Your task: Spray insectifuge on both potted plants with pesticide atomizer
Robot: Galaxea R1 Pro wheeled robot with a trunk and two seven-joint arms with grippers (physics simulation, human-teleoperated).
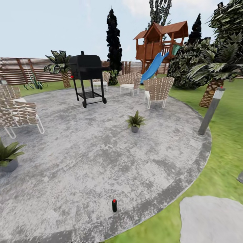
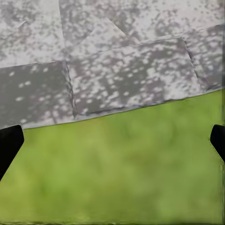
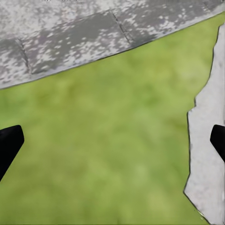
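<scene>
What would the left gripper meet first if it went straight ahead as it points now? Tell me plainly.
Probably the lawn: between the open left gripper fingers lies bare grass, with the stone patio edge just beyond. Nothing stands in between, though depth is hard to judge.

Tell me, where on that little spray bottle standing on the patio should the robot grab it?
Probably around the dark body of the spray bottle, below its red top. It stands upright on the stone patio with open ground around it, so coming in level from the near side, fingers either side of the body, looks simplest.
</scene>
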